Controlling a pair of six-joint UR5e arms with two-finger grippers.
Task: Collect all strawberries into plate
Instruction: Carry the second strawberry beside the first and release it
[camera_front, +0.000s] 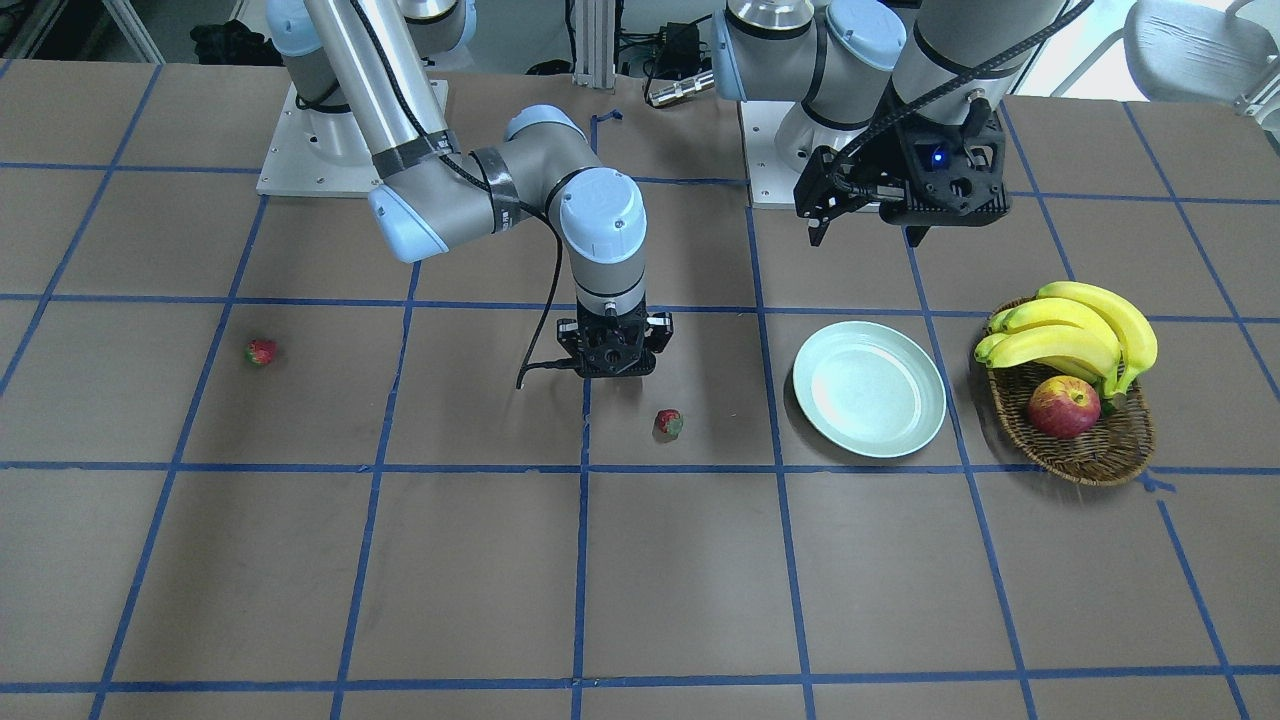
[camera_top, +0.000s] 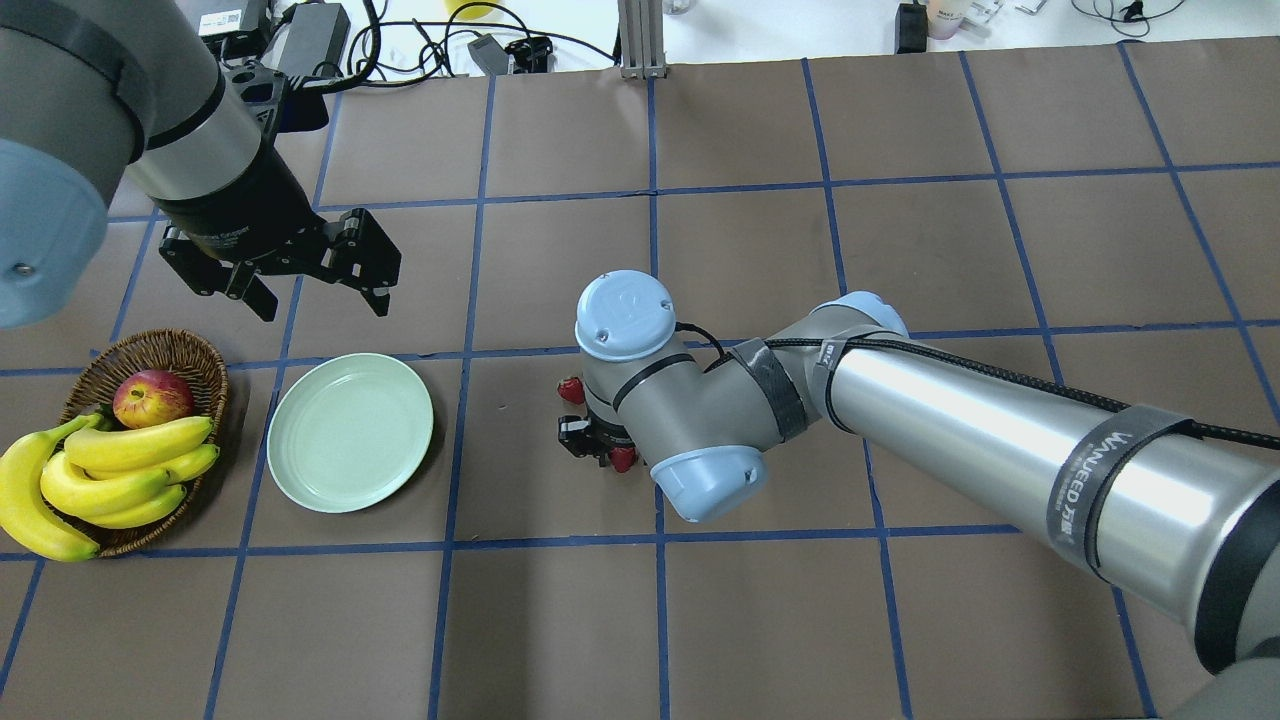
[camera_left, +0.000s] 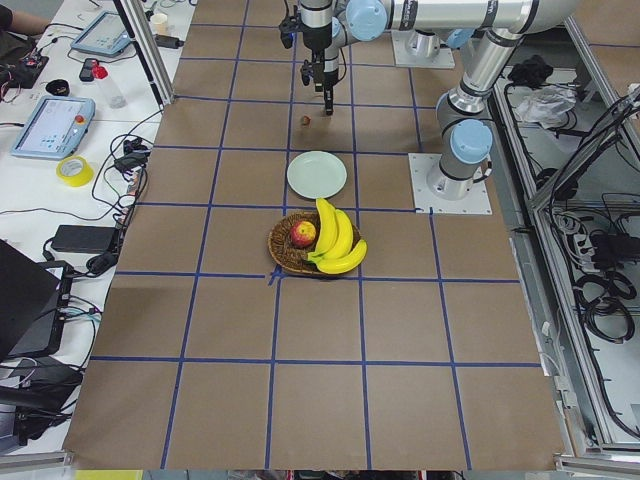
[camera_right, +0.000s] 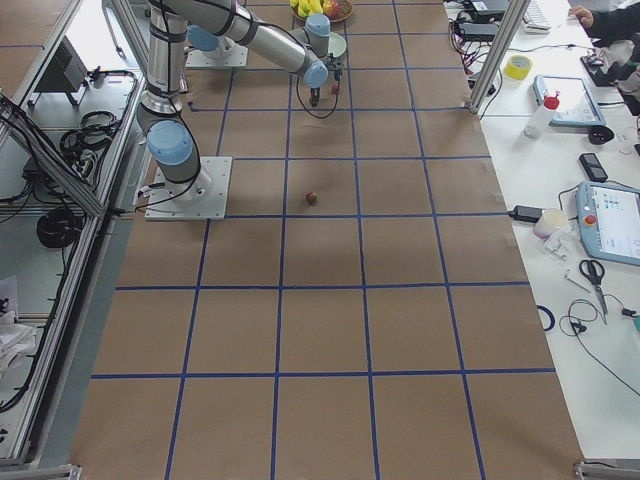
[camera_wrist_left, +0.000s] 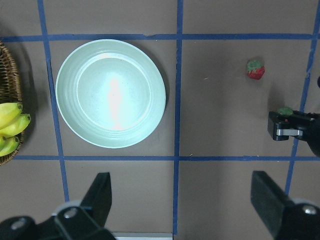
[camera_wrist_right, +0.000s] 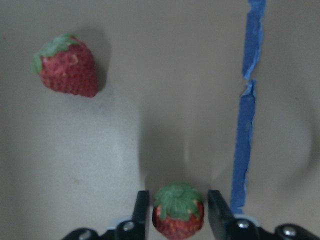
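My right gripper (camera_front: 613, 352) points straight down at the table's middle and is partly open around a strawberry (camera_wrist_right: 177, 216), whose green cap shows between the two fingers. A second strawberry (camera_front: 668, 423) lies on the table close beside it and shows in the right wrist view (camera_wrist_right: 67, 71). A third strawberry (camera_front: 260, 351) lies far off on the robot's right side. The mint-green plate (camera_front: 905, 425) holds nothing and lies left of the right gripper in the overhead view (camera_top: 310, 470). My left gripper (camera_top: 290, 285) hangs open and empty above and behind the plate (camera_wrist_left: 80, 70).
A wicker basket (camera_front: 1095, 455) with bananas (camera_front: 1080, 330) and a red-yellow apple (camera_front: 1063, 407) stands just beyond the plate on the robot's left. Blue tape lines cross the brown table. The right arm's elbow (camera_top: 700, 400) hangs over the middle.
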